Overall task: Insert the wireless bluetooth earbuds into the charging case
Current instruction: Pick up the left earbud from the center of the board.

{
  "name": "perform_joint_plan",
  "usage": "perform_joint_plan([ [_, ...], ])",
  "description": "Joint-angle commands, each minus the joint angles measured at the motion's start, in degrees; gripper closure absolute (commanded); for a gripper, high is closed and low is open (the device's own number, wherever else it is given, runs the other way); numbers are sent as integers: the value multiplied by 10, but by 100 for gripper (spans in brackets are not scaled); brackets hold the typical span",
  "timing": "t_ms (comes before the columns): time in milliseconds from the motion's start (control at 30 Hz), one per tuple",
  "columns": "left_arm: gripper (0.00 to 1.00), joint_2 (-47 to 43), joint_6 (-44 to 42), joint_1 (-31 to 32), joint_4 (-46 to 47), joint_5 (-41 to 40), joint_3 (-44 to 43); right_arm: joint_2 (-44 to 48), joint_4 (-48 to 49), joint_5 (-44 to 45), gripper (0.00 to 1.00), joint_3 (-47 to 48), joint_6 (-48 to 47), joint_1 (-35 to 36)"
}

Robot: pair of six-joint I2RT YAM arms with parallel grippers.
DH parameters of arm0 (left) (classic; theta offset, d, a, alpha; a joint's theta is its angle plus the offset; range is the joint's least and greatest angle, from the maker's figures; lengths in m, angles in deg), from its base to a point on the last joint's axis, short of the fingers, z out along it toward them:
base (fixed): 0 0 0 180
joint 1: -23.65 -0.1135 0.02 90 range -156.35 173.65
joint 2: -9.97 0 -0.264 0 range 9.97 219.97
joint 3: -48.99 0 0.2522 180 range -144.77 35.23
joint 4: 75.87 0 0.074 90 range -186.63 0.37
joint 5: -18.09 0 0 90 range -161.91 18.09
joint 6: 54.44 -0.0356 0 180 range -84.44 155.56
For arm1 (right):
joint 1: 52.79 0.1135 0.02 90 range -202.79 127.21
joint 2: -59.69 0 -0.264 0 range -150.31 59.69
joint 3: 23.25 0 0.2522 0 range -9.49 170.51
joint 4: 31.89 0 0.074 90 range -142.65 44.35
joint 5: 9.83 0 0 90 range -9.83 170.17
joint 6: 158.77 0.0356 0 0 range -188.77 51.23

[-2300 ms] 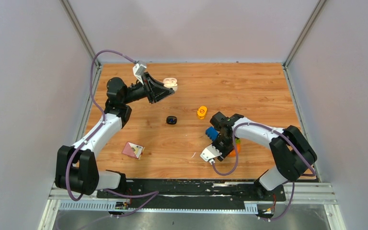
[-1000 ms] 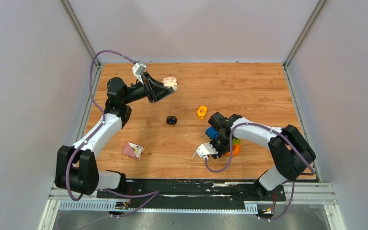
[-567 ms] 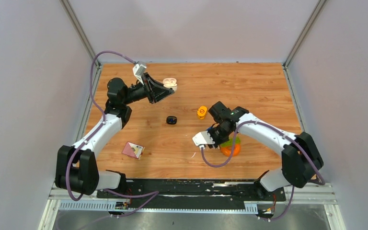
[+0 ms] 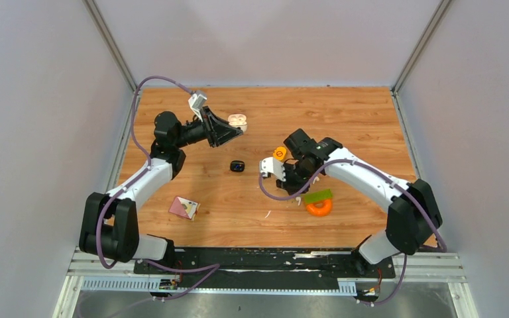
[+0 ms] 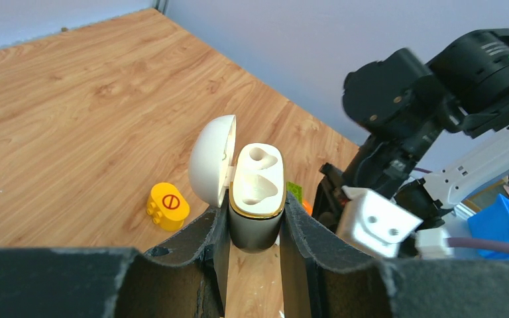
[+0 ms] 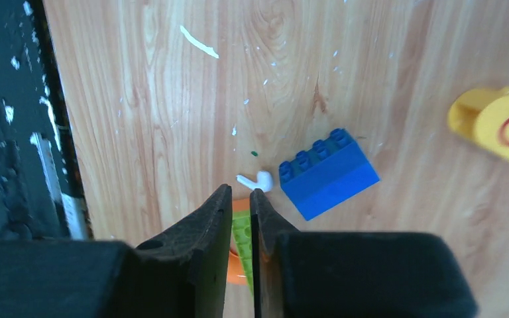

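My left gripper (image 5: 255, 222) is shut on an open white charging case (image 5: 257, 192), held above the table with its lid tipped back and both sockets empty; it also shows in the top view (image 4: 237, 121). My right gripper (image 6: 240, 192) is slightly open and empty, hovering above the table. One white earbud (image 6: 255, 179) lies on the wood just beyond its fingertips, next to a blue brick (image 6: 328, 173). A shut black case (image 4: 238, 165) lies mid-table. The other earbud lies on the wood beside the right gripper.
A yellow block (image 4: 279, 154) sits beside the right arm. A green brick (image 4: 318, 196) lies on an orange ring (image 4: 319, 208) near the right gripper (image 4: 293, 187). A pink card box (image 4: 183, 207) lies front left. A white sliver (image 6: 199, 41) lies near the table's front edge.
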Motion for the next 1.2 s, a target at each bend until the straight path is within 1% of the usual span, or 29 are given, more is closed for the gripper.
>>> perform_joint_plan([
  [0, 100, -25, -5, 2, 7, -4, -7, -27, 61, 59, 78, -4, 263, -2],
  [33, 100, -29, -7, 2, 2, -4, -7, -36, 62, 70, 69, 1, 322, -3],
  [67, 100, -32, -9, 1, -1, -4, -6, -47, 60, 79, 61, 7, 347, -3],
  [100, 100, -36, -11, 2, -3, -4, -5, -58, 58, 80, 57, 14, 393, -3],
  [167, 100, -40, -12, 2, -6, -5, -3, -81, 51, 75, 55, 26, 438, -3],
  [300, 100, -46, -12, 1, -7, -6, -3, -127, 51, 109, 51, 34, 505, -4],
  [467, 100, -53, -14, 1, -14, -6, -6, -171, 45, 163, 51, 37, 551, -20],
  [667, 100, -55, -17, 1, -19, -7, -7, -189, 42, 182, 54, 36, 579, -44],
  [867, 100, -53, -19, 1, -27, -9, -9, -198, 44, 171, 58, 36, 579, -47],
  [1033, 100, -52, -19, 1, -32, -9, -10, -205, 44, 151, 64, 32, 571, -47],
  [1100, 100, -51, -18, 1, -32, -9, -11, -200, 54, 145, 65, 35, 563, -46],
  [1167, 100, -50, -18, 1, -32, -11, -11, -189, 68, 137, 65, 44, 533, -44],
])
